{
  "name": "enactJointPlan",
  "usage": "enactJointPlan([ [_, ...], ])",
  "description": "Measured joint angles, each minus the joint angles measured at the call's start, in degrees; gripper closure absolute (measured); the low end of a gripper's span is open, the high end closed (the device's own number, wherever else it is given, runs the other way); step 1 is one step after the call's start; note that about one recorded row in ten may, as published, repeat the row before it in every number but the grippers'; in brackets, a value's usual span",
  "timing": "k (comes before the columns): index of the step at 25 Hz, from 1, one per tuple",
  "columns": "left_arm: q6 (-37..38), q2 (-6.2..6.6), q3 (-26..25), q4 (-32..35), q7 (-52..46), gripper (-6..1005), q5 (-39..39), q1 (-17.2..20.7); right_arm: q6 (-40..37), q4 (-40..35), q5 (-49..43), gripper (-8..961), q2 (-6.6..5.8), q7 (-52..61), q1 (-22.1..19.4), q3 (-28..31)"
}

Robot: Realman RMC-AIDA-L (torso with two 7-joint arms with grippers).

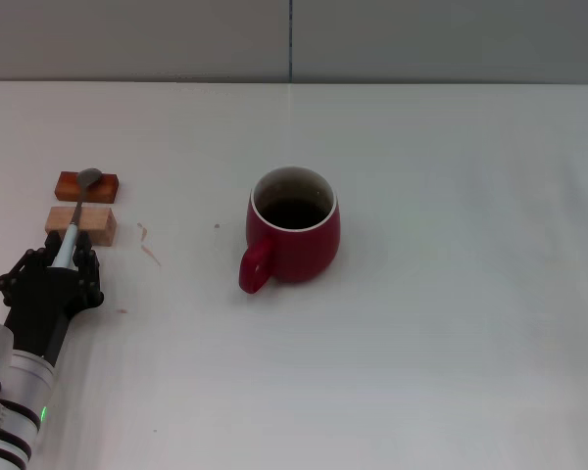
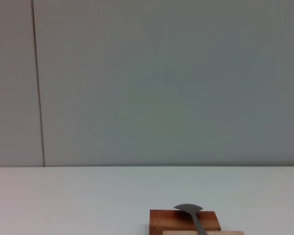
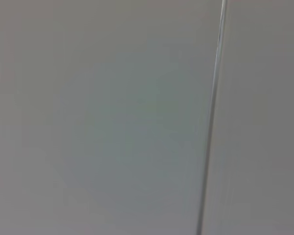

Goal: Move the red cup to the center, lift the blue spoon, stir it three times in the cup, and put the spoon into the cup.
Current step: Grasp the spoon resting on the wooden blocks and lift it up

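The red cup (image 1: 294, 227) stands upright near the middle of the table, its handle turned toward me and to the left, its inside dark. Far left, the blue spoon (image 1: 75, 220) lies across two small blocks, with its grey bowl (image 2: 188, 208) on the red block (image 1: 88, 185) and its pale handle over the tan block (image 1: 81, 224). My left gripper (image 1: 64, 262) sits low at the near end of that handle, with the handle running in between its black links. The right gripper is out of view.
The white table (image 1: 451, 323) runs back to a grey wall with a vertical seam (image 1: 291, 39). A few small marks lie on the surface (image 1: 149, 245) between the blocks and the cup. The right wrist view shows only the wall.
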Motion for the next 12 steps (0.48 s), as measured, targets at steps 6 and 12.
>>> enactJointPlan([
  [6, 0.0, 0.0, 0.0, 0.0, 0.0, 711, 0.0, -0.1, 0.0, 0.1, 0.0, 192, 0.0, 0.0, 0.0, 0.0],
  [12, -0.1, -0.04, 0.0, 0.2, 0.3, 735, 0.0, -0.2, 0.0, 0.2, 0.0, 192, 0.0, 0.0, 0.0, 0.0],
])
